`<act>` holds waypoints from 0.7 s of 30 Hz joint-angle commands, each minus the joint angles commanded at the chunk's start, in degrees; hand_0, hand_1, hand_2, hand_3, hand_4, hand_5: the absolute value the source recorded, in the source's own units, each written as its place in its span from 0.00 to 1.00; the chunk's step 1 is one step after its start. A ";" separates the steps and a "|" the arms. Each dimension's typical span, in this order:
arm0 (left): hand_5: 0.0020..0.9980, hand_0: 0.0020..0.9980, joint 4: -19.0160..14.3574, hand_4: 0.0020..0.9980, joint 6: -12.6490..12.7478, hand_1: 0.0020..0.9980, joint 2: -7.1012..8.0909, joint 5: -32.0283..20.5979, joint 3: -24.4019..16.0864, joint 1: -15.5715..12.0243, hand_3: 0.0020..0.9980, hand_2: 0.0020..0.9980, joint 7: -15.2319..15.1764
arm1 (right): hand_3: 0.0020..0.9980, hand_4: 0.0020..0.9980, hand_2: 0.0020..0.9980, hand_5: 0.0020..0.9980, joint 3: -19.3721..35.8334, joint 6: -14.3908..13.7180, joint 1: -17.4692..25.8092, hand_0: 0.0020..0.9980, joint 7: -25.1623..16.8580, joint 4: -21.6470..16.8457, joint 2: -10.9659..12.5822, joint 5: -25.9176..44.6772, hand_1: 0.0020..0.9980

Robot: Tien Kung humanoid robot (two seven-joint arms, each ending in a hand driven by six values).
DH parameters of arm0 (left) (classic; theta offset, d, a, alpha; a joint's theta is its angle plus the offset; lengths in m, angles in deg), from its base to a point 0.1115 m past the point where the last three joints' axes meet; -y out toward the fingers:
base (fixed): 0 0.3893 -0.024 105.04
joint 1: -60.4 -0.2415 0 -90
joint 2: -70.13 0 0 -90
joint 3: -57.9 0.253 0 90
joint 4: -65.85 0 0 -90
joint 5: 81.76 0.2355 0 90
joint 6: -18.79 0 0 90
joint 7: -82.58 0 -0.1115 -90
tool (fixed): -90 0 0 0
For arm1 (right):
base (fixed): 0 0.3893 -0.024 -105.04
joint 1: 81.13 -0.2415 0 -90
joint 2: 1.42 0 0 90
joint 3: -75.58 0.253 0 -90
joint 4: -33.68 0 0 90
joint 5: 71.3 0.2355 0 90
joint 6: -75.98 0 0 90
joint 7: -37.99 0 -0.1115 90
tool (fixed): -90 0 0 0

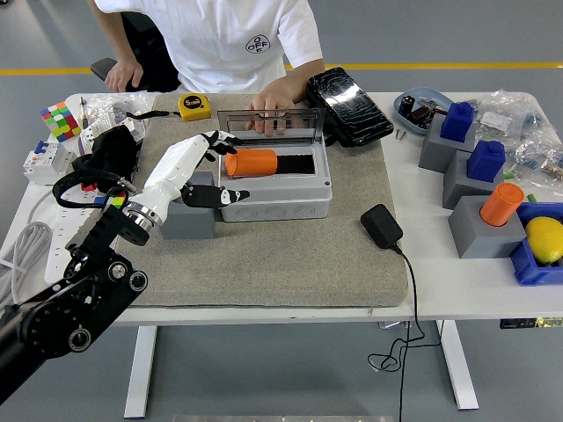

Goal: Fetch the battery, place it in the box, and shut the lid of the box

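Robot hand (204,167), the left one, hangs released with fingers spread just beside the grey plastic box (274,189), holding nothing; the right arm is out of sight; an orange cylindrical battery (252,163) lies inside the box; its clear lid (271,118) stands open, steadied by a person's hand (269,109); grey felt mat (290,255) lies bare toward the surface's near edge.

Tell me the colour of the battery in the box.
Orange battery, clearest in the head view.
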 joint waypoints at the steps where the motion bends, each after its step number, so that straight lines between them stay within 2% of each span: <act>1: 0.23 0.51 -0.04 1.00 0.07 0.64 0.02 -0.19 -0.09 -0.12 0.71 0.64 -0.16 | 0.54 0.91 0.58 0.47 0.02 -0.01 0.03 0.54 -0.01 -0.01 0.01 -0.01 0.60; 11: 0.23 0.51 -0.30 1.00 -0.12 0.64 -0.03 -0.18 -0.33 -0.61 0.70 0.64 0.15 | 0.54 0.91 0.58 0.47 0.53 0.00 0.23 0.54 0.02 0.02 0.00 -0.03 0.60; 15: 0.23 0.51 -0.83 1.00 -0.17 0.64 -0.80 -0.24 -1.35 -0.15 0.70 0.64 0.13 | 0.54 0.91 0.58 0.47 0.51 0.03 0.43 0.54 0.06 0.07 -0.02 0.07 0.60; 17: 0.23 0.51 -1.01 1.00 -0.31 0.64 -1.48 -0.08 -1.71 0.78 0.70 0.64 0.28 | 0.54 0.91 0.58 0.47 0.58 0.02 0.44 0.54 0.04 0.06 -0.04 0.05 0.60; 18: 0.26 0.57 -1.00 1.00 -0.40 0.67 -1.85 -0.05 -1.85 1.37 0.71 0.66 0.32 | 0.54 0.91 0.58 0.47 0.66 0.01 0.43 0.54 0.03 0.04 -0.07 0.00 0.60; 21: 0.26 0.57 -0.62 1.00 -0.76 0.67 -2.86 0.26 -2.18 3.15 0.71 0.66 0.71 | 0.54 0.91 0.58 0.47 0.72 0.02 0.37 0.54 0.01 -0.01 -0.11 -0.05 0.60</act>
